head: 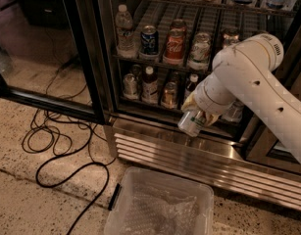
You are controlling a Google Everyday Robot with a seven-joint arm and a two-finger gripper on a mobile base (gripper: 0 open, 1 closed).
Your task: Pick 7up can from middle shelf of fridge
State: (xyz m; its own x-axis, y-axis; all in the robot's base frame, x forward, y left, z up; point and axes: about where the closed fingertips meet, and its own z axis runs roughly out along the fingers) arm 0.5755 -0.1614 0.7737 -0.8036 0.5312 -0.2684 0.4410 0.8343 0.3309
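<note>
My gripper (195, 115) is shut on the 7up can (190, 123), a small silver can with green marks. It holds the can tilted, in front of the bottom shelf and just above the slatted grille (189, 160) of the fridge (106, 106). The white arm (258, 82) reaches in from the right and hides part of the shelves. The middle shelf (160, 62) is a wire rack carrying a water bottle (124, 31), a blue can (149, 39), a red Coca-Cola can (174, 45) and a silver can (199, 48).
The fridge's glass door (42, 48) stands open to the left. A clear plastic bin (160, 204) sits on the floor below the gripper. Black cables (62, 151) loop over the speckled floor at left. Bottles and cans (150, 84) fill the bottom shelf.
</note>
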